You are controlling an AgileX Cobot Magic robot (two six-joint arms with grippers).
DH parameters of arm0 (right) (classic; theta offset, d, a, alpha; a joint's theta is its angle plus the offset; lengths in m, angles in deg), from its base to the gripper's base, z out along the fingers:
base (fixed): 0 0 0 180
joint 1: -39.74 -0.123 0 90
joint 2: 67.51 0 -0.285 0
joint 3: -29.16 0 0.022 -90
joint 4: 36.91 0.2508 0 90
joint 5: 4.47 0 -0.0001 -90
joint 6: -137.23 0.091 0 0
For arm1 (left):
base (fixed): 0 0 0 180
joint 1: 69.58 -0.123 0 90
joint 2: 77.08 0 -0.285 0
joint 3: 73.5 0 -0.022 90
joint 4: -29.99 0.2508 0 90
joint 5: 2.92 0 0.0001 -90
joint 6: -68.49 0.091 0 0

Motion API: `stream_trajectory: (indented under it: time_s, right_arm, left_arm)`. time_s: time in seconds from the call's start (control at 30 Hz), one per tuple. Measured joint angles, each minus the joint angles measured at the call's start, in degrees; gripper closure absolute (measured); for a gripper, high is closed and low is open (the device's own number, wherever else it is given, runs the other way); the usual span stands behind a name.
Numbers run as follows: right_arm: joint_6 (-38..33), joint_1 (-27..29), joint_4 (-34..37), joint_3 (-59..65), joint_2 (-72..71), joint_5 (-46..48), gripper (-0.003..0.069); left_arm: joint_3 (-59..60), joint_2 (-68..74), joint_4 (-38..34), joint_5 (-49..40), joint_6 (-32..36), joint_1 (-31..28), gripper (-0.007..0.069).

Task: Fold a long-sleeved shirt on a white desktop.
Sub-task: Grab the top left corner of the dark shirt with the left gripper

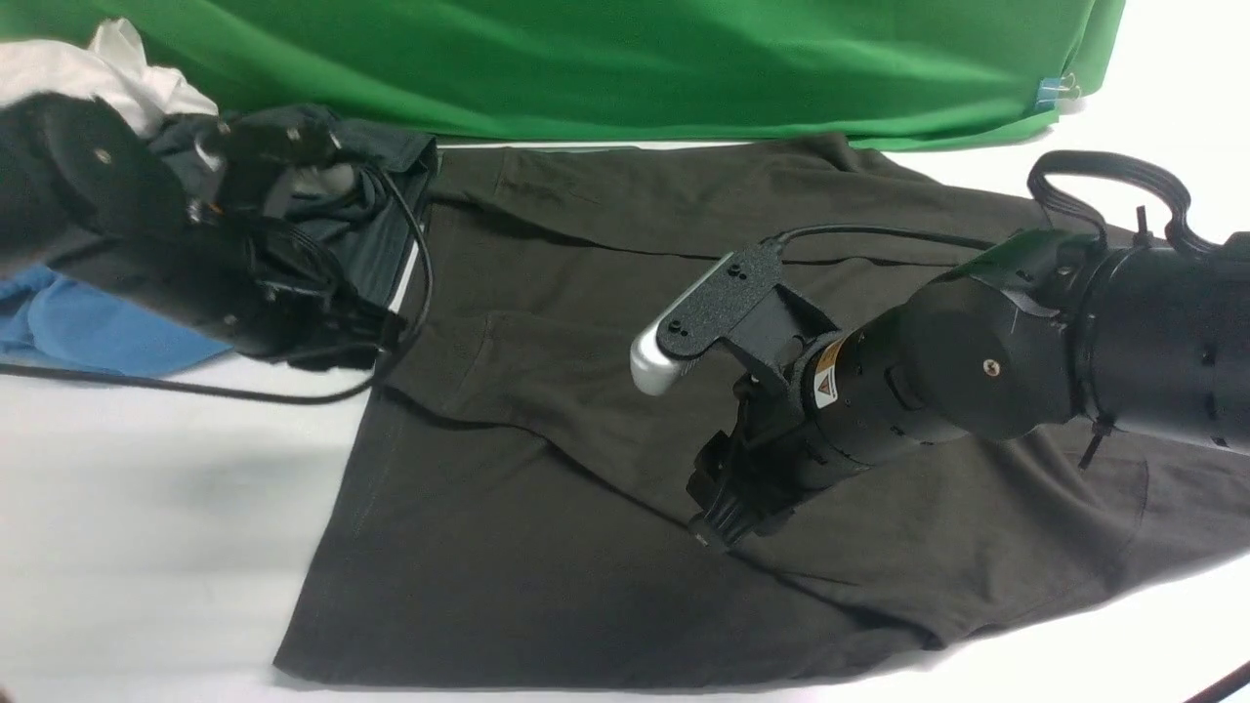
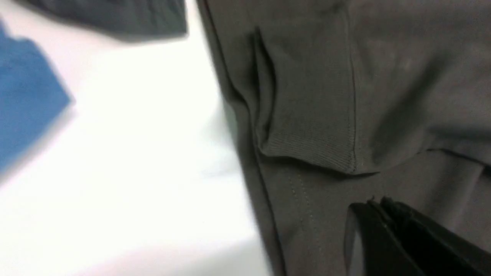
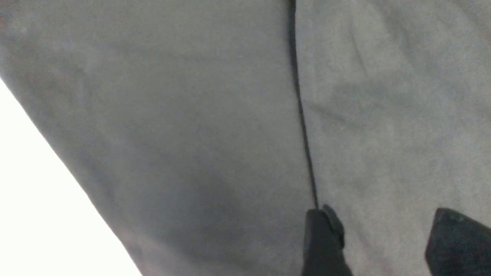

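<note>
The long-sleeved shirt lies spread across the white desktop, dark charcoal, with one sleeve folded over its body. That sleeve's ribbed cuff rests near the shirt's left side edge. My left gripper hovers blurred at that edge; in the left wrist view its fingers meet, shut, with nothing between them. My right gripper hovers over the middle of the shirt. It stands open, one fingertip at a fold edge, with only flat fabric beneath.
A blue garment, a smaller dark garment with a sheen and white cloth are piled at the back left. A green backdrop closes the far side. A black cable trails over the desktop at the left.
</note>
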State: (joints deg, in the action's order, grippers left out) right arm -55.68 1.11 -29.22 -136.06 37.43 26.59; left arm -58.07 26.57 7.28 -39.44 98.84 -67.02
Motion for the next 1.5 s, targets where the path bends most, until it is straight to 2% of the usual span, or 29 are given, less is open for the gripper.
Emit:
stream_trajectory:
  time_s: [0.13,0.17,0.2,0.3,0.43,0.53,0.67,0.73,0.83,1.03,1.33,1.5]
  right_arm:
    - [-0.41,0.00,-0.11,0.00,0.00,0.78,0.0291]
    - [-0.48,0.00,-0.12,0.00,0.00,1.00,0.0291]
    - [-0.48,0.00,-0.12,0.00,0.00,1.01,0.0291]
    - [-0.61,0.00,-0.12,0.00,0.00,1.85,0.0291]
    - [-0.61,0.00,-0.18,0.00,0.00,1.84,0.0291]
    - [-0.61,0.00,-0.17,0.00,0.00,1.84,0.0291]
    - [-0.61,0.00,-0.17,0.00,0.00,1.84,0.0291]
    - [-0.61,0.00,-0.17,0.00,0.00,1.84,0.0293]
    - [-0.61,0.00,-0.17,0.00,0.00,1.84,0.0292]
    - [-0.61,0.00,-0.25,0.00,0.00,1.84,0.0292]
    - [-0.61,0.00,-0.25,0.00,0.00,2.57,0.0292]
    - [-0.56,0.00,-0.25,0.00,0.00,2.71,0.0292]
  left_arm:
    - [-0.04,5.57,-5.71,1.98,8.42,0.35,0.0453]
    - [-0.04,6.57,-5.51,2.64,8.82,0.40,0.0417]
    - [-0.04,6.57,-5.38,2.64,8.82,0.40,0.0417]
    - [-0.04,8.40,-2.02,6.39,7.12,0.30,0.0291]
    - [-0.04,8.59,-0.94,10.53,5.91,0.30,0.0225]
    - [-0.04,9.19,-0.56,13.35,5.80,0.30,0.0218]
    - [-0.04,10.49,-1.47,13.16,5.80,0.30,0.0252]
    - [-0.04,10.91,-2.38,12.50,6.60,0.30,0.0296]
    - [-0.04,11.06,-3.69,12.19,8.61,0.30,0.0416]
    - [-0.11,11.06,-4.26,10.81,10.28,0.30,0.0587]
    - [-0.11,8.53,-2.07,10.16,9.90,0.30,0.0606]
    - [-1.05,6.30,3.56,8.69,4.57,0.30,0.0606]
